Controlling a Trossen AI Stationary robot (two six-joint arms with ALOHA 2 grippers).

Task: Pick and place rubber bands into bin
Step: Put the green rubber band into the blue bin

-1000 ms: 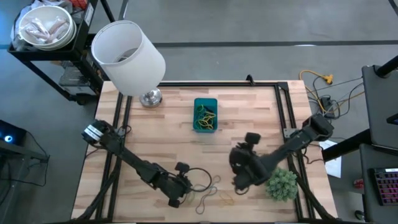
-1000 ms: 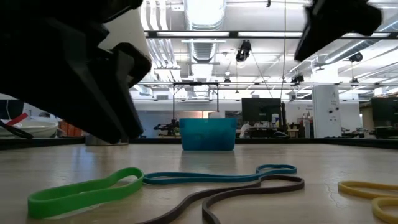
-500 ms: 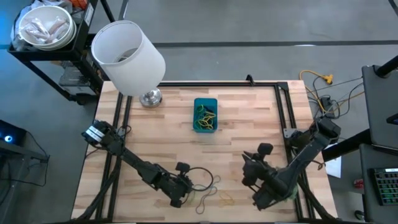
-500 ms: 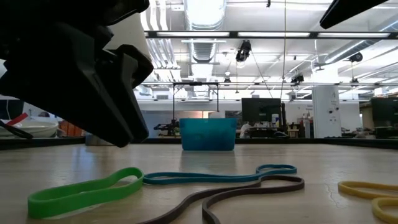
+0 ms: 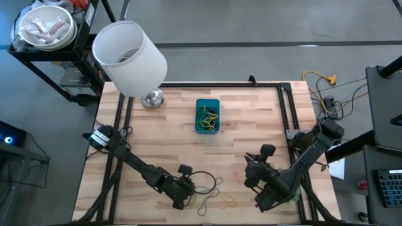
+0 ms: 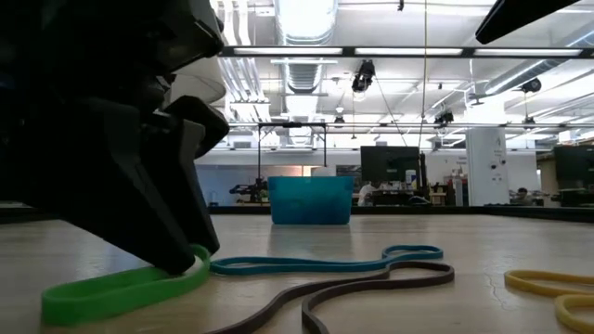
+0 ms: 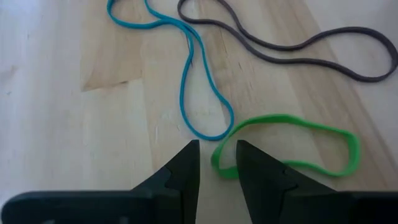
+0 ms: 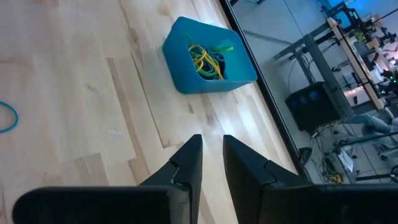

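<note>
Left end effector (image 7: pixel 216 163) sits low at the near edge of the surface (image 5: pixel 251 125), well away from the bin (image 5: pixel 207 115). Its arm lies stretched flat across the surface. We note the fingers narrowly parted, straddling one end of the green rubber band (image 7: pixel 292 140) with the tips down at the wood; the band is not yet pinched. The blue band (image 7: pixel 186 68) lies just beside the green one, the dark band (image 7: pixel 292 53) a little beyond.

Against 1.0 s ago, we record that the left end effector has dropped onto the green band, and the right end effector (image 8: pixel 211 155) has swung back toward the near right corner. It now hovers there, narrowly parted and empty, aimed at the bin, which holds yellow and green bands.
</note>
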